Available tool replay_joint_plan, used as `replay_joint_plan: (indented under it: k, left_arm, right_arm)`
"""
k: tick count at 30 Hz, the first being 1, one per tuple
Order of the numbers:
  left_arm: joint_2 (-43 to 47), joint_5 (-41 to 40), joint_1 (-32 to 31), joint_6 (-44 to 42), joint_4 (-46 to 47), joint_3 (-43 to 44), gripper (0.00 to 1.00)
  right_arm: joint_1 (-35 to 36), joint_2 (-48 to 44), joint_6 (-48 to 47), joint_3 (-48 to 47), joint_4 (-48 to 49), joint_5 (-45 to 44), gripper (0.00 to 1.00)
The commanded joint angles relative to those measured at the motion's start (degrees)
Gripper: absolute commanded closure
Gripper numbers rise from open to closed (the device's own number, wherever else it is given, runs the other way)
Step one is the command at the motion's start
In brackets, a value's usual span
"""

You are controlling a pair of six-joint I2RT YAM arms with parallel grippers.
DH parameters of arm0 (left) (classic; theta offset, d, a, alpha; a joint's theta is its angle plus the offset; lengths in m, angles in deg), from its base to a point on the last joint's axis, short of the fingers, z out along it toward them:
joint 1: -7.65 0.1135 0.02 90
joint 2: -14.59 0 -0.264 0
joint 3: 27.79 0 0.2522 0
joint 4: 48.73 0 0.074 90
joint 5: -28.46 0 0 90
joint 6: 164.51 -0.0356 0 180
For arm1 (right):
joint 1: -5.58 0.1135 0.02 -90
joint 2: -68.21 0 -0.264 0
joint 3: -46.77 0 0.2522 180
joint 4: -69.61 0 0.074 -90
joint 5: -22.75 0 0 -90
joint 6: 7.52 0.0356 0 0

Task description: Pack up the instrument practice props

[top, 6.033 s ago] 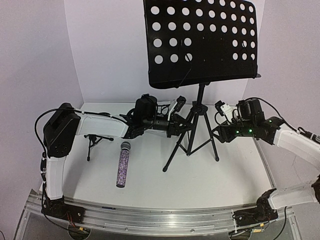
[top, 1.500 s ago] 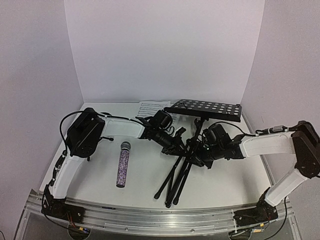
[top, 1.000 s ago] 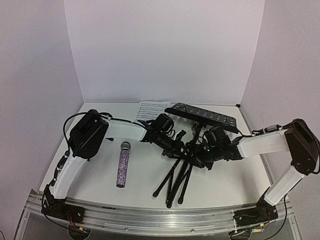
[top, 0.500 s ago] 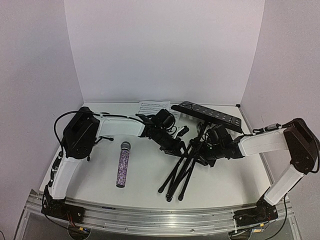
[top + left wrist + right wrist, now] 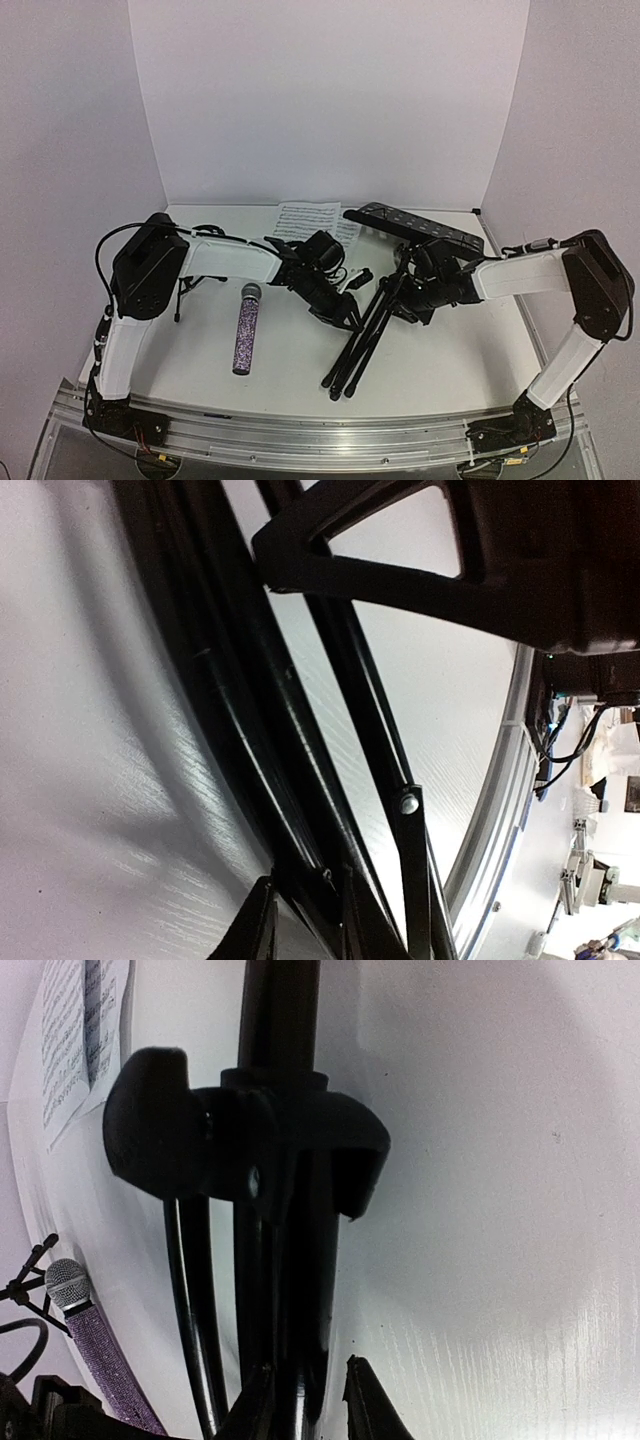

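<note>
Stand pack-down in hand: tall black perforated metal music stand leans low over the white tabletop, right fingers clamped on its pole, left fingers straddling the folded legs, grip unclear; next move probably needs it lowered flat.

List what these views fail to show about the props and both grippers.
- Left gripper: left wrist view cuts its fingers at the bottom edge; contact with the music stand legs unclear.
- Right gripper: right wrist view does the same; grip on the pole unclear.
- Mic stand: top view, the left arm covers most of it.
- Sheet music: top view, notes too small to read.
</note>
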Motion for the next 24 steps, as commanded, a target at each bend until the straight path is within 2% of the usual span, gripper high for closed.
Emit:
replay_joint_plan:
  k: [1, 6, 12, 19, 24]
  left_arm:
    - [-1.41, 2.05, -2.29, -1.53, 4.00, -0.81, 0.84]
    - [-2.12, 4.75, -4.08, -0.24, 7.25, -0.24, 0.89]
    - [-2.45, 6.45, -4.06, 1.11, 6.74, 2.48, 0.87]
    - [5.40, 4.53, -2.29, -8.52, -0.52, 2.63, 0.70]
    - [12.60, 4.52, -1.81, -17.01, -4.23, 2.21, 0.45]
  right_arm:
    - [-0.19, 2.97, -0.16, -1.89, -2.57, 1.05, 0.80]
    - [-0.04, 1.46, -0.28, -2.09, -3.69, 1.25, 0.80]
    - [0.16, -0.84, -1.87, -2.52, -5.95, 1.58, 0.77]
    - [0.16, -8.01, -9.43, -6.83, -17.22, -0.75, 0.60]
    - [0.14, -13.06, -14.59, -10.80, -22.39, -1.27, 0.50]
